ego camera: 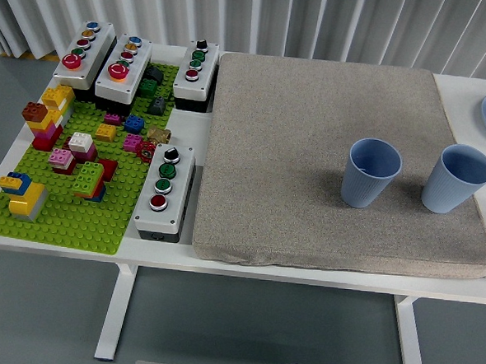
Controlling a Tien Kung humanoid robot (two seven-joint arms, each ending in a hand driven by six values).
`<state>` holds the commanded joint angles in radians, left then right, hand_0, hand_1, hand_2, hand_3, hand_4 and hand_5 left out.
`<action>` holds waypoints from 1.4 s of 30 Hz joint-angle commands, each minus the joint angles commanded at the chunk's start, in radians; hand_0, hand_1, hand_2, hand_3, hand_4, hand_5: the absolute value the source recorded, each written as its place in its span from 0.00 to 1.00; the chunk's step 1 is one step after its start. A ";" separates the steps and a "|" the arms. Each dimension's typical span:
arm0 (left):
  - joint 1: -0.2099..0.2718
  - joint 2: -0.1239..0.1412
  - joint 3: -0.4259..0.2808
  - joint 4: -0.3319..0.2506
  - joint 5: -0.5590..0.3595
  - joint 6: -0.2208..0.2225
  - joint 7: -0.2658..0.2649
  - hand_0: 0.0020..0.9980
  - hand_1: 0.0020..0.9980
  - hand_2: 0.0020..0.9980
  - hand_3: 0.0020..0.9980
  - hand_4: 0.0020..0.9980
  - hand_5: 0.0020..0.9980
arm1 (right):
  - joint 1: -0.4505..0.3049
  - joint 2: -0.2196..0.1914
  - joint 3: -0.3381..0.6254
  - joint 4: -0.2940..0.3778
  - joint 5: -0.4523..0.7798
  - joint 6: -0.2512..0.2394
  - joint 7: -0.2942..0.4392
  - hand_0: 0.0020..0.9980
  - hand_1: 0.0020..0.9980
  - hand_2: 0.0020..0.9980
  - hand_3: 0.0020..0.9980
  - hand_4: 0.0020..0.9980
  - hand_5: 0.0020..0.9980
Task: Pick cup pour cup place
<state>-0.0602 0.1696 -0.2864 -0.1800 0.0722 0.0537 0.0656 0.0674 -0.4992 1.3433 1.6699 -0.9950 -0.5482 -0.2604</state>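
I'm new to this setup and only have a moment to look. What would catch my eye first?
Two light blue cups stand upright side by side on the big grey mat: the left cup and the right cup, near the mat's right edge. On the left, a green baseplate with colourful bricks lies among grey button boxes.

lab, button boxes (164,191), brick baseplate (59,212)

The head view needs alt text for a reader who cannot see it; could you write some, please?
Two blue cups, left cup and right cup, stand upright and apart on a grey mat on a white table. To the left sit a green brick baseplate and push-button boxes.
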 joint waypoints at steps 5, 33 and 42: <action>0.000 0.000 0.007 0.000 -0.004 0.001 0.000 0.75 0.73 0.80 0.67 0.52 0.94 | 0.110 0.028 0.022 -0.016 -0.023 -0.006 0.004 0.88 0.82 0.88 0.92 0.90 0.31; -0.021 0.000 0.113 0.000 -0.097 -0.002 -0.021 0.75 0.73 0.80 0.66 0.51 0.94 | 0.483 0.161 0.143 -0.371 0.422 0.116 0.247 0.84 0.79 0.83 0.84 0.82 1.00; -0.020 -0.002 0.104 0.000 -0.086 -0.002 -0.017 0.75 0.74 0.80 0.66 0.51 0.94 | 0.478 0.168 0.168 -0.379 0.353 0.121 0.219 0.86 0.80 0.85 0.86 0.80 1.00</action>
<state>-0.0801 0.1674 -0.1825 -0.1800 -0.0135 0.0512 0.0483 0.5454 -0.3309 1.5118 1.2914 -0.6422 -0.4270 -0.0413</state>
